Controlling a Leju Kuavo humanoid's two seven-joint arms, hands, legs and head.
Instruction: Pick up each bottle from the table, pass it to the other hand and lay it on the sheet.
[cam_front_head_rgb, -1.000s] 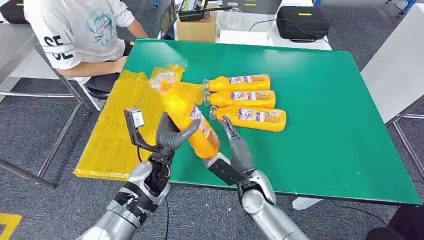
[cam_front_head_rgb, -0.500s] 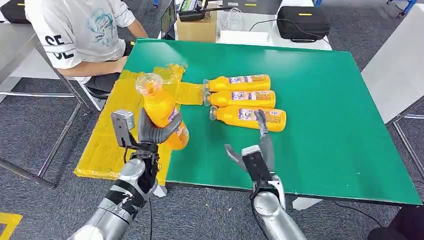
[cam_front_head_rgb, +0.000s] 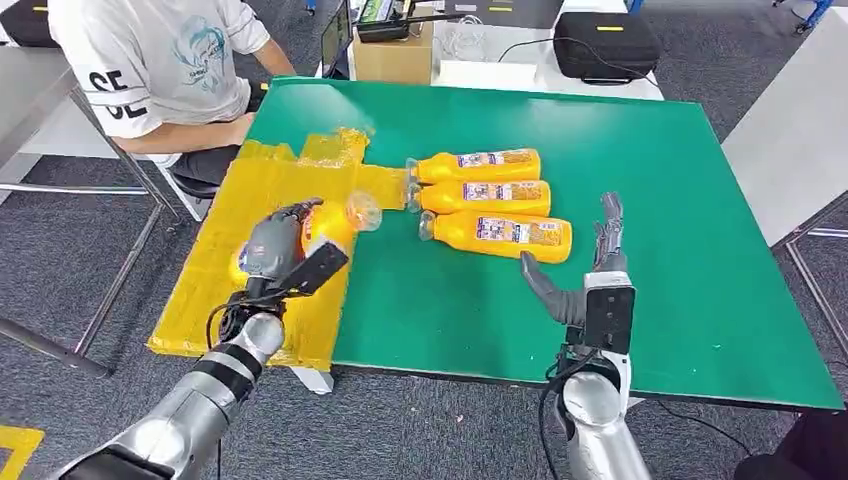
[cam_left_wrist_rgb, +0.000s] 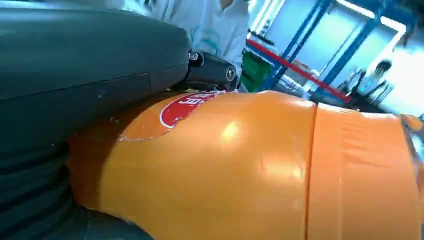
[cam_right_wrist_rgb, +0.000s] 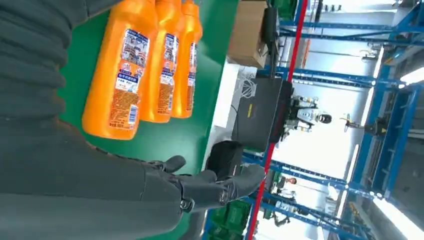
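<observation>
left hand (cam_front_head_rgb: 275, 243): grips orange bottle (cam_front_head_rgb: 335, 222) over yellow sheet (cam_front_head_rgb: 225, 290)
right hand (cam_front_head_rgb: 590, 275): fingers spread, holding nothing
green table (cam_front_head_rgb: 650, 200): three orange bottles (cam_front_head_rgb: 490, 206) lying side by side

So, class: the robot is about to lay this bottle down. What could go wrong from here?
1. The left hand holds the bottle close to the yellow sheet's inner edge; released here, it might roll onto the green table.
2. The open right hand hovers beside the three lying bottles and could knock the nearest.
</observation>
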